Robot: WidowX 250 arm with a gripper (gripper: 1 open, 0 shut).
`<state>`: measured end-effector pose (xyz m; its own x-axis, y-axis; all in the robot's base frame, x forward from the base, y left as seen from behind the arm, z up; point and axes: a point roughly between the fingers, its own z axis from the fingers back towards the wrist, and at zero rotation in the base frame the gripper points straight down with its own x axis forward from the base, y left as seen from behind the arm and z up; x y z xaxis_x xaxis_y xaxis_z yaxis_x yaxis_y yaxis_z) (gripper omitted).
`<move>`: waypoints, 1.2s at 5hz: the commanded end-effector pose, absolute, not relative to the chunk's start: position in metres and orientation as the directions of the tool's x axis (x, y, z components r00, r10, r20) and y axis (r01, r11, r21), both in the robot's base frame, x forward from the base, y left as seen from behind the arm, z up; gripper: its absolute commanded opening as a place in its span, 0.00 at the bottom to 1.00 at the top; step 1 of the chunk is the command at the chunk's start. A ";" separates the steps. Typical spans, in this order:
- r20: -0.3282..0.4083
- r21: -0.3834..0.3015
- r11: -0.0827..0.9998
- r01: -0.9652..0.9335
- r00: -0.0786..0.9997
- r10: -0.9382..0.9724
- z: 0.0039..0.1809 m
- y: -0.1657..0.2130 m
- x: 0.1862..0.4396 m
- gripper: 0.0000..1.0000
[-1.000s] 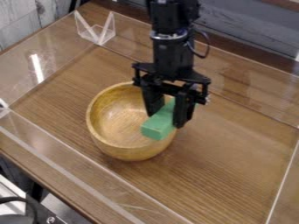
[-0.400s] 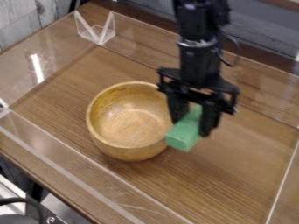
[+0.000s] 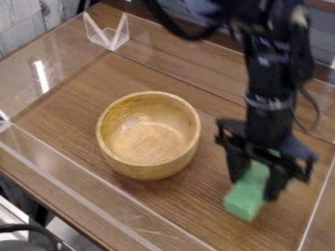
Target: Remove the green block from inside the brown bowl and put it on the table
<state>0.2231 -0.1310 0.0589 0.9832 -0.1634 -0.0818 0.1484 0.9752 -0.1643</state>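
Green block [image 3: 245, 201]: a bright green bar, outside the bowl, on the right side of the tabletop near the front; its lower end is at or just above the wood (contact with the surface cannot be told).
Brown bowl [image 3: 148, 133]: round, thick-walled, light tan wood with visible grain, sitting upright left of centre; its inside shows only bare wood, with nothing in it.
Table [image 3: 92, 191]: glossy brown wood-grain top, bordered by clear plastic walls [image 3: 105, 31] (the wall at the back left has a folded transparent corner).
Gripper [image 3: 265, 184]: black, pointing almost straight down from the dark arm [image 3: 272, 69] that comes in from the top right.
Grip: the fingers [image 3: 284, 177] are clamped on the upper part of the green block, one on each side of it.
Block relative to hand: it hangs from between the fingers, its free end sticking out below and slightly to the left of them.
Block relative to bowl: to the right of the bowl's rim and apart from it, with bare tabletop between the two.
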 end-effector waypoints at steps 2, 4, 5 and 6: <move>0.027 -0.188 0.982 0.022 0.999 -0.017 0.139 -0.097 0.242 0.00; 0.068 -0.174 0.983 0.064 0.996 -0.053 0.108 -0.113 0.235 0.00; 0.080 -0.167 0.981 0.096 0.993 -0.083 0.089 -0.123 0.231 0.00; 0.087 -0.165 0.982 0.090 0.993 -0.076 0.084 -0.123 0.231 0.00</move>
